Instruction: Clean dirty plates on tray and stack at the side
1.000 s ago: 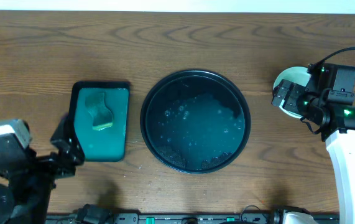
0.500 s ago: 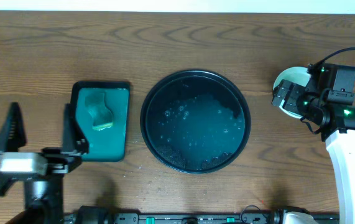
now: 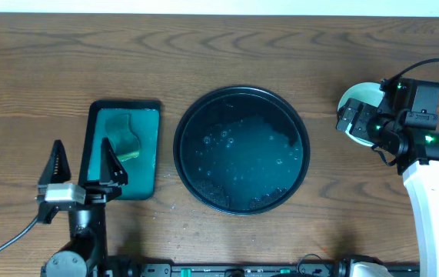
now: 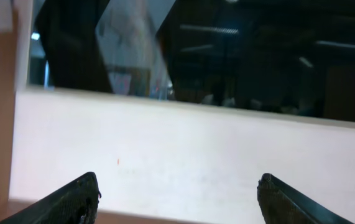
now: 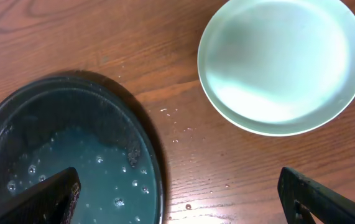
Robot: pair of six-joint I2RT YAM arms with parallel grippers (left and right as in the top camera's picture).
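The plates [image 5: 283, 65] lie stacked on the bare wood to the right of the tray, pale mint on top with no smears showing; in the overhead view the stack [image 3: 360, 98] is partly hidden under my right arm. The black round tray [image 3: 241, 149] holds only soapy water and bubbles, and its rim also shows in the right wrist view [image 5: 141, 134]. My right gripper [image 3: 351, 121] is open and empty, above the wood between tray and stack [image 5: 177, 196]. My left gripper [image 3: 82, 163] is open and empty, beside the green tray, facing the far wall [image 4: 180, 199].
A green rectangular tray [image 3: 144, 161] with a green sponge [image 3: 124, 140] sits left of the black tray. Water drops lie on the wood [image 5: 177, 127] between tray and plates. A white wall [image 4: 196, 149] runs along the table's far edge.
My left arm has swung right from the table's left edge, its gripper now close to the green tray. The right arm, plates and black tray have not moved.
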